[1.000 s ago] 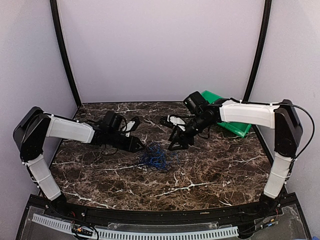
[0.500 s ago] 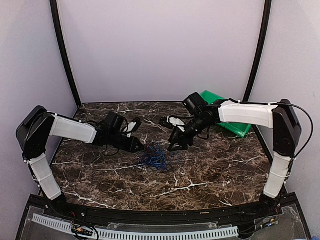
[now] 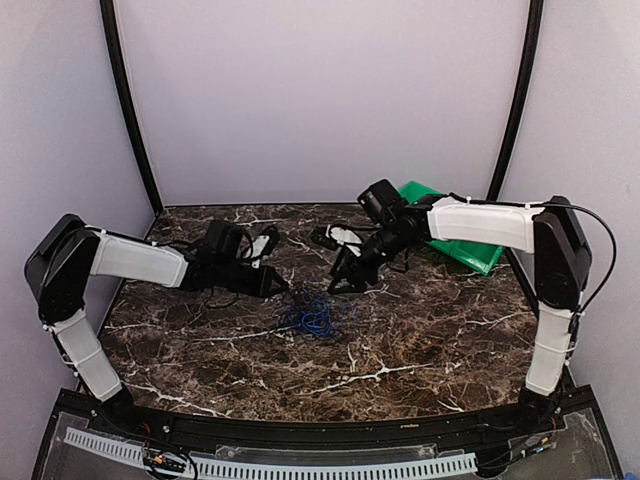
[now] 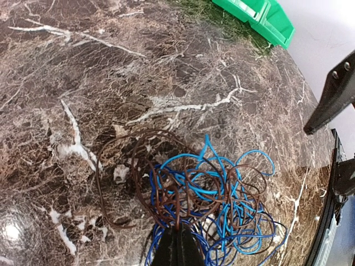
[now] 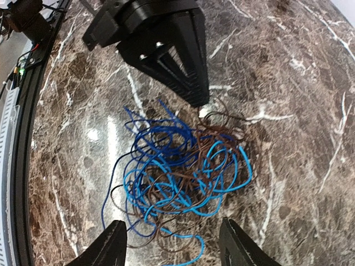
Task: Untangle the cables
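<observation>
The cables (image 3: 308, 315) lie in one tangled clump of thin light blue, dark blue and brown wires on the marble table top (image 3: 420, 340). My left gripper (image 3: 285, 290) is at the clump's left edge, low over the table. In the left wrist view its jaws (image 4: 178, 244) are shut, with a brown loop of the cables (image 4: 216, 194) running into their tips. My right gripper (image 3: 345, 283) hovers just behind the clump. In the right wrist view its open fingers (image 5: 113, 246) stand on either side of the cables (image 5: 177, 172), above them and not touching. The left gripper (image 5: 183, 50) shows there at the clump's far edge.
A green bin (image 3: 465, 252) lies at the back right corner, behind the right arm; it also shows in the left wrist view as the green bin (image 4: 260, 16). Black frame posts rise at both back corners. A black rail runs along the table's near edge (image 3: 300, 430).
My left gripper has gone from open to shut at the clump's left edge. The right gripper has drawn slightly back and left, still open. The clump has hardly moved.
</observation>
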`<state>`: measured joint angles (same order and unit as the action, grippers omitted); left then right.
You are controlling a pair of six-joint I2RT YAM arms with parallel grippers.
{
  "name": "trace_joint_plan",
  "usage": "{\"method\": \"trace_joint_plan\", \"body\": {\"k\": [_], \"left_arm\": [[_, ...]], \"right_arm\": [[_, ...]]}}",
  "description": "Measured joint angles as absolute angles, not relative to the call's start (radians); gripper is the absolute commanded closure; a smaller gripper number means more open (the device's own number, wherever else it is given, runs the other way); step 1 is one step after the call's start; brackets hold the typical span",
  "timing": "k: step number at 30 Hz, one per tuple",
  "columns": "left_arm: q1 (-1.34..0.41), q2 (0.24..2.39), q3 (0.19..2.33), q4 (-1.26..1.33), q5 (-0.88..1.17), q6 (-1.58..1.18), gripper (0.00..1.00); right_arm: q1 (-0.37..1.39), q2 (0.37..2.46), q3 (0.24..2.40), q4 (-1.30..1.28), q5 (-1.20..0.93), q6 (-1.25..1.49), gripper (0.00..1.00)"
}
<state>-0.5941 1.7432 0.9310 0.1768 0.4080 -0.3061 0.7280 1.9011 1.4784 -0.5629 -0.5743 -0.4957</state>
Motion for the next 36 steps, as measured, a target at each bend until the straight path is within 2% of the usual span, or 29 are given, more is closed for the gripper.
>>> {"method": "trace_joint_plan", "body": {"k": [5, 18, 21, 24, 26, 36], "left_arm": [[-0.595, 1.649, 0.899, 0.196, 0.406, -0.33, 1.0], [-0.599, 1.561, 0.865, 0.223, 0.393, -0.362, 1.0], [-0.599, 1.543, 0.849, 0.226, 0.384, -0.371, 1.0], [-0.599, 1.528, 0.839, 0.231, 0.379, -0.379, 1.0], [-0.599, 1.517, 0.832, 0.234, 0.372, -0.382, 1.0], [-0.597, 1.388, 0.812, 0.192, 0.234, -0.382, 1.0]], "right_arm": [[0.747, 1.937, 1.567, -0.516, -0.538, -0.478, 0.39], [0.808, 2.096, 1.578, -0.255, -0.524, -0.325, 0.36], [0.819, 2.133, 1.578, -0.212, -0.524, -0.293, 0.46], [0.825, 2.164, 1.578, -0.168, -0.526, -0.249, 0.73], [0.827, 2.183, 1.578, -0.143, -0.525, -0.228, 0.82], [0.834, 2.244, 1.529, -0.058, -0.53, -0.129, 0.83]]}}
